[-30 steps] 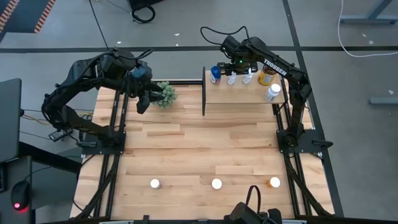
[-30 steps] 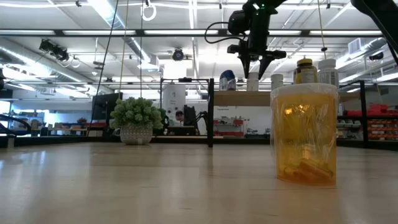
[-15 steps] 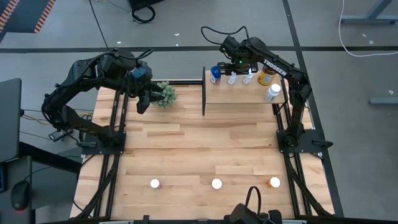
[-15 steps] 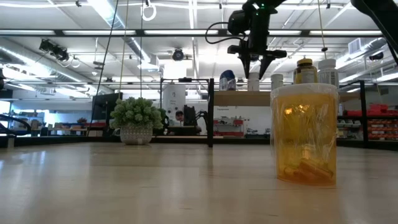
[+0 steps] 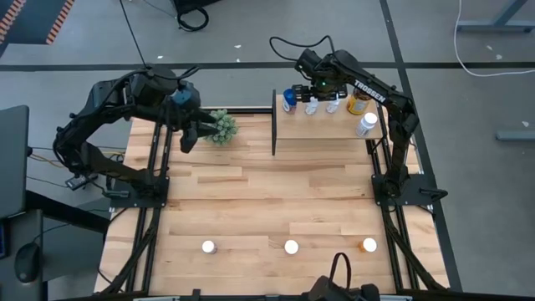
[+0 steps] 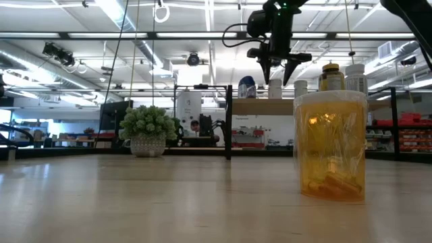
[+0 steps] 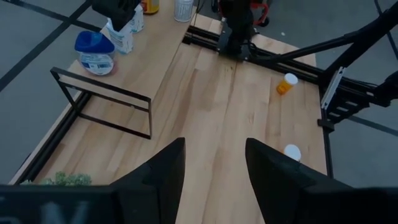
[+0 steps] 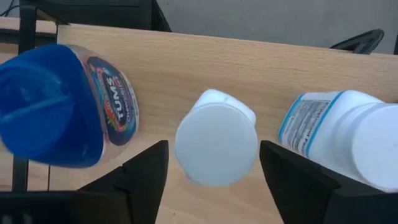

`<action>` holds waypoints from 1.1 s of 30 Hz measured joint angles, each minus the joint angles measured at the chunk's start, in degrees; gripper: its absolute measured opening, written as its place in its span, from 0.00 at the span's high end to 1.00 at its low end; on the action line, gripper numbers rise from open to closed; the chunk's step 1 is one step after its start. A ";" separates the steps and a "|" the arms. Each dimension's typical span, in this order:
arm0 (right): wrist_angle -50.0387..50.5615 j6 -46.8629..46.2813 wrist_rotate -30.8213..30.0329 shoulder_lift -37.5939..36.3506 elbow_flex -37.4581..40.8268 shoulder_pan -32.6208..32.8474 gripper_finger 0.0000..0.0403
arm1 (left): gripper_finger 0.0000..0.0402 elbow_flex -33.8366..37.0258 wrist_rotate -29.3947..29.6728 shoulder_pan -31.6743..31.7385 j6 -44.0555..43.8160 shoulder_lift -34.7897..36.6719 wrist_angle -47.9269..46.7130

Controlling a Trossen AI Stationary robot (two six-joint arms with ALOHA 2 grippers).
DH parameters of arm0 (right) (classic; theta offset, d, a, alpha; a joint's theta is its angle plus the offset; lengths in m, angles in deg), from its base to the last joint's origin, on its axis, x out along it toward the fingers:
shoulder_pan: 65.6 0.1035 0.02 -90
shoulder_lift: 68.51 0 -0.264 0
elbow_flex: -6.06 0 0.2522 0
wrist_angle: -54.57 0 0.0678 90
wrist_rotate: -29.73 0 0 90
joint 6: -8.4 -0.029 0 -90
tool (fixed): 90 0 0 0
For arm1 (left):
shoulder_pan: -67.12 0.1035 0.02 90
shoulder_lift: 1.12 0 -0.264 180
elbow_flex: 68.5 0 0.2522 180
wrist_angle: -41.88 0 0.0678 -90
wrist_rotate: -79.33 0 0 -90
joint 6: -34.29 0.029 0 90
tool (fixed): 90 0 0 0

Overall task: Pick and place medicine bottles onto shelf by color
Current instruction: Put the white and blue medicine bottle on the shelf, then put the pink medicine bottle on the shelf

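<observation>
Slatted wooden counter point(image 5: 251, 201) carries three bottles unsorted along its near edge: two white-capped point(image 5: 208, 247) and one orange point(image 5: 369, 245). On the shelf point(image 5: 318, 127) stand five: blue point(image 5: 289, 99), three white, one amber. Left gripper point(image 5: 191, 140) waits open by the plant point(image 5: 223, 125); right gripper point(image 5: 322, 102) hovers, jaws released, above a white one point(image 8: 216, 144).

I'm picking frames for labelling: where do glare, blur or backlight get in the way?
Low view: bright ceiling lights put the right gripper in silhouette; the near orange bottle looms large and glows. Right wrist view: the blue bottle is soft at close range, and the white bottle cap is washed out. High view: even light, little shadow.
</observation>
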 joint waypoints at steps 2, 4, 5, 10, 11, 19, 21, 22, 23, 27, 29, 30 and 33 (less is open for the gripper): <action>0.35 0.27 0.05 -0.02 -0.37 0.48 0.34 | 0.56 0.00 0.00 0.02 -0.73 0.17 -0.06; 0.68 0.59 0.16 -0.02 -0.43 1.07 0.34 | 0.56 0.00 0.00 0.02 -1.11 0.06 -0.02; 1.34 0.57 0.37 -0.02 -0.43 1.32 0.34 | 0.56 0.00 0.00 0.02 -1.13 0.06 -0.04; 4.24 -0.10 0.38 -0.02 -0.43 3.61 0.34 | 0.57 0.00 0.00 0.02 -2.93 0.06 -0.07; 4.49 -0.33 0.31 -0.02 -0.43 4.30 0.34 | 0.57 0.00 0.00 0.00 -3.32 0.06 -0.07; 4.90 -2.69 0.33 -0.02 -0.43 11.37 0.34 | 0.57 0.00 0.02 -1.87 -4.58 0.06 -0.07; 4.93 -3.08 1.23 -0.02 -0.43 13.66 0.34 | 0.57 0.00 0.00 -2.42 -4.56 0.06 -0.07; 4.95 -3.60 1.89 -0.02 -0.42 14.87 0.34 | 0.57 0.00 0.00 -2.72 -4.56 0.06 -0.07; 4.93 -4.28 2.70 -0.02 -0.40 16.13 0.34 | 0.57 0.00 0.02 -2.98 -4.56 0.06 -0.07; 4.71 -5.85 5.93 -0.02 -0.40 22.79 0.34 | 0.56 0.00 0.12 -3.26 -4.02 0.06 -0.04; 3.88 -6.37 5.20 -0.02 -0.40 26.84 0.34 | 0.56 0.00 1.53 -3.26 -4.58 0.06 -0.08; 3.33 -6.49 3.77 -0.02 -0.40 28.88 0.34 | 0.55 0.00 2.48 -3.26 -5.41 0.04 -0.19; 1.77 -6.01 0.65 -0.02 -0.38 34.41 0.34 | 0.55 0.00 3.50 -3.23 -6.91 0.25 -1.39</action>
